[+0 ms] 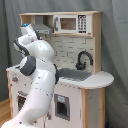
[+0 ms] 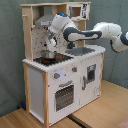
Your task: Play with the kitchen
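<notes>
Kitchen [image 2: 60, 75], tall against the grey curtain, has the arm's tool [image 2: 50, 46] hanging low over a small pot [image 2: 48, 55] on the stovetop [image 2: 50, 59] at the second exterior view's left; whether it is released or clenched I cannot tell. A careless descent could knock the pot off the burner or jam against the tiled backsplash behind.

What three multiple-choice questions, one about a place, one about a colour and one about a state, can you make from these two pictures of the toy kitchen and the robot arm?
1. Over which part of the white and light-wood toy kitchen does the gripper hang?
A. black stovetop
B. grey sink
C. microwave

2. What colour is the curved faucet?
A. red
B. black
C. white

3. How is the oven door?
A. open
B. removed
C. closed

Answers:
1 A, the second exterior view shows the gripper above the black stovetop.
2 B, it shows dark against the pale wall.
3 C, it sits flush in the front.
</notes>
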You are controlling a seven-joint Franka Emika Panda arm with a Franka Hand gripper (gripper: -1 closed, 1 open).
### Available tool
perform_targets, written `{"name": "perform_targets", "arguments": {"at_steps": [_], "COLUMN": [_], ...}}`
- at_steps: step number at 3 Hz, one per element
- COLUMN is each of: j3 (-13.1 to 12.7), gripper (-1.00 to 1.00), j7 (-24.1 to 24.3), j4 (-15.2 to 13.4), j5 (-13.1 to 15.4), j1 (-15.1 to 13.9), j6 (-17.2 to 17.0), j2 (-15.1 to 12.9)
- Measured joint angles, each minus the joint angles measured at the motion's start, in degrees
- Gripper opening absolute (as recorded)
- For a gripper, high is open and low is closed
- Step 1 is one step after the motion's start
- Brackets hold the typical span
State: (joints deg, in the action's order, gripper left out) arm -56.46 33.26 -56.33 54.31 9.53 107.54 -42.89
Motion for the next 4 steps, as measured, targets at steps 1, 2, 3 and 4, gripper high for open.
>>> {"name": "perform_targets", "arguments": {"at_steps": [1,2,3,4], "j3": [-0.01,-0.01,-0.14,-0.32], "gripper": [1.00,1.00,1.00,1.00], "j7": [-3.15,-4.94,-7.46,-8.56], "j4": [5.22,9.56,9.57,9.63], "j5": [0.81,1.06,1.83,4.38], "j1": [1.45,4.18,8.99,12.29], "j6": [-0.07,-1.59,-3.46,-6.62], "j2": [-2.83,-3.93,-3.70,-1.63]}}
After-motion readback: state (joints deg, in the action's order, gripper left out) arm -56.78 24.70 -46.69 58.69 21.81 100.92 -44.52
